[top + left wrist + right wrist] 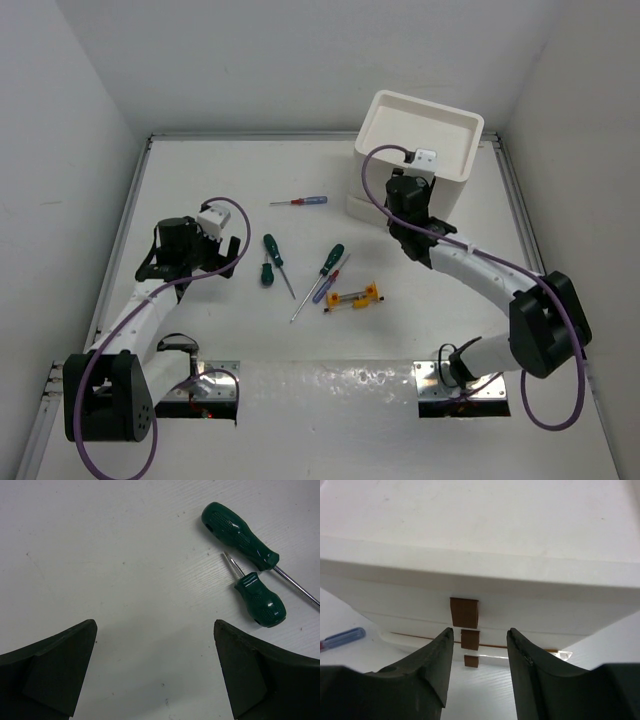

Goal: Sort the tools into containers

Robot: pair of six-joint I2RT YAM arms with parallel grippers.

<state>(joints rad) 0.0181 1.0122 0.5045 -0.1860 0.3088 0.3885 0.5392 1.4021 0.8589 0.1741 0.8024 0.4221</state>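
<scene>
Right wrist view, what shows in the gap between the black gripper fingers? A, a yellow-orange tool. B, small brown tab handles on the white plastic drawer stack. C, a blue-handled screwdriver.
B: three small brown tab handles line up on the white plastic drawer stack, framed by the open right gripper; the blue-handled screwdriver lies to the left.

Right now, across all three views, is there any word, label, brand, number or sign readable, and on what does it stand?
No readable text in any view.
The drawer unit: plain white; its brown tabs are blank.
The long green screwdriver and stubby green screwdriver: moulded grip dots only, no lettering.
The blue-handled screwdriver and yellow tool: too small or blurred to tell.
</scene>
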